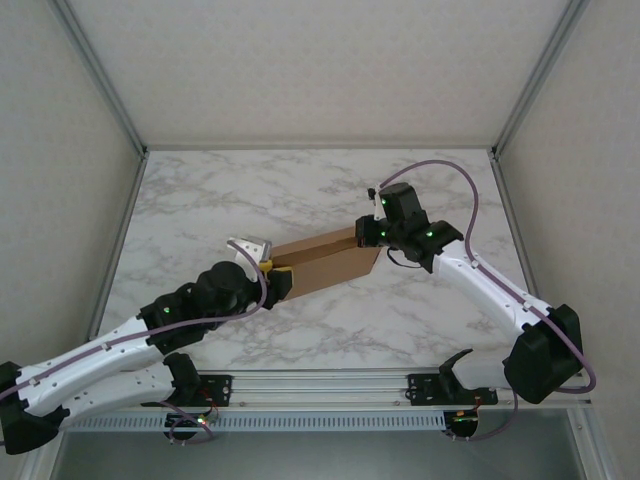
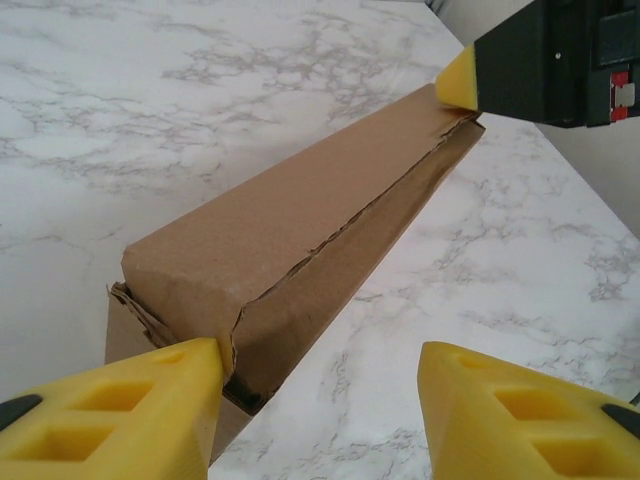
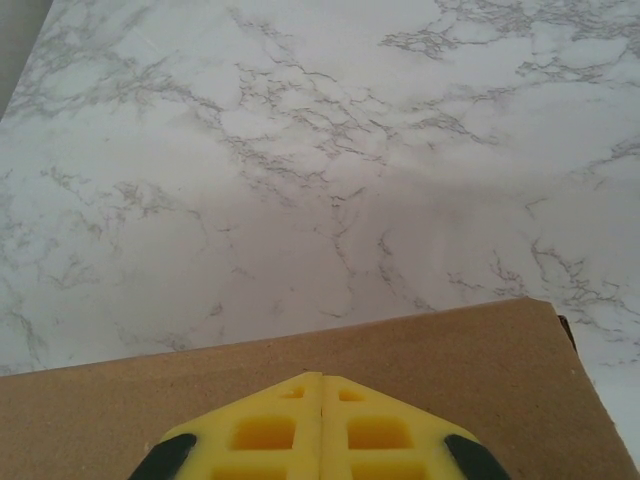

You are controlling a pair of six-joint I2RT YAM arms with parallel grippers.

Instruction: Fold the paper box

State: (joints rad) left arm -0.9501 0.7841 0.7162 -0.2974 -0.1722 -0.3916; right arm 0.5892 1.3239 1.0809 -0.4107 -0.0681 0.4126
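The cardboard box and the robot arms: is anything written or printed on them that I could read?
No readable text anywhere.
The paper box is plain brown, unprinted.
A small red and white tag on the right arm's black housing is too small and blurred to read.

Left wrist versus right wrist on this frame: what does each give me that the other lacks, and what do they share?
Left wrist: the left claw standing open at the paper box's near end, one finger against its corner, plus the gaping seam along the box's side. Right wrist: the right claw closed tight over the box's flat top panel. Shared: the brown cardboard box, the right claw's yellow tip at the box, and the marble table.
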